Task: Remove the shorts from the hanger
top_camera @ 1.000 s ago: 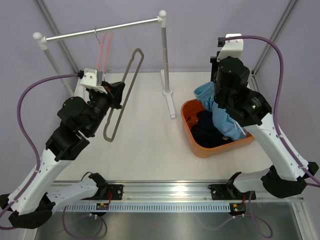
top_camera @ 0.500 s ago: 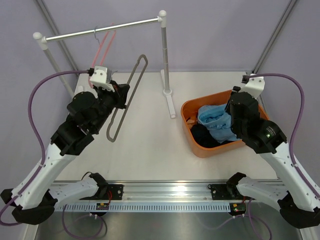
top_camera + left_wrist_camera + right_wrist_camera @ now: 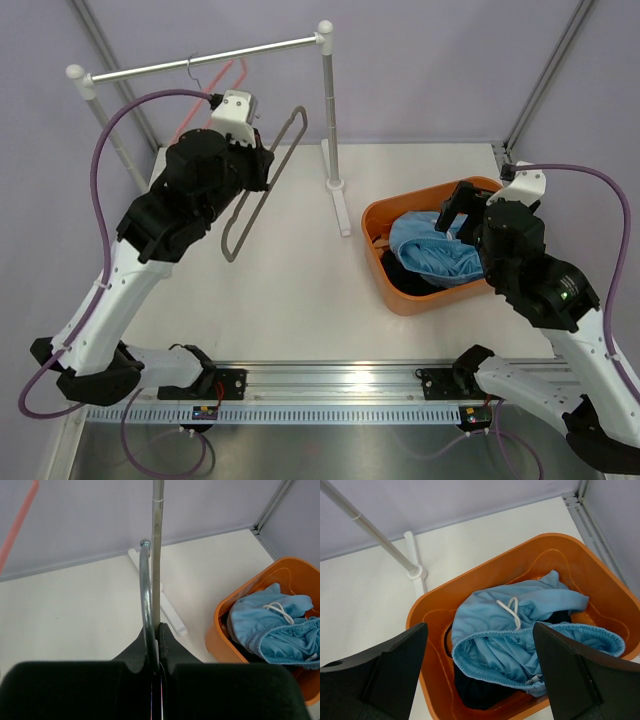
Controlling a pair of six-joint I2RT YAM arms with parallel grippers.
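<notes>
The light blue shorts point(image 3: 432, 255) point(image 3: 520, 630) lie crumpled in the orange bin point(image 3: 378, 215) point(image 3: 427, 615), on top of the dark navy shorts point(image 3: 402, 270) point(image 3: 480, 692). My right gripper point(image 3: 460, 212) point(image 3: 479, 627) hovers above them, open and holding nothing. The bare grey hanger point(image 3: 285, 140) point(image 3: 145, 590) hangs tilted above the table on the left, below the rail. My left gripper point(image 3: 260, 172) point(image 3: 159, 640) is shut on its wire.
A clothes rail point(image 3: 200, 62) spans the back left on two uprights, with a pink hanger point(image 3: 215, 90) hooked on it. Its right upright point(image 3: 328, 110) point(image 3: 157, 555) and white foot stand between the grey hanger and the bin.
My right gripper moved down and toward the near side, then opened above the light blue shorts in the bin. My left arm moved the grey hanger a little to the right.
</notes>
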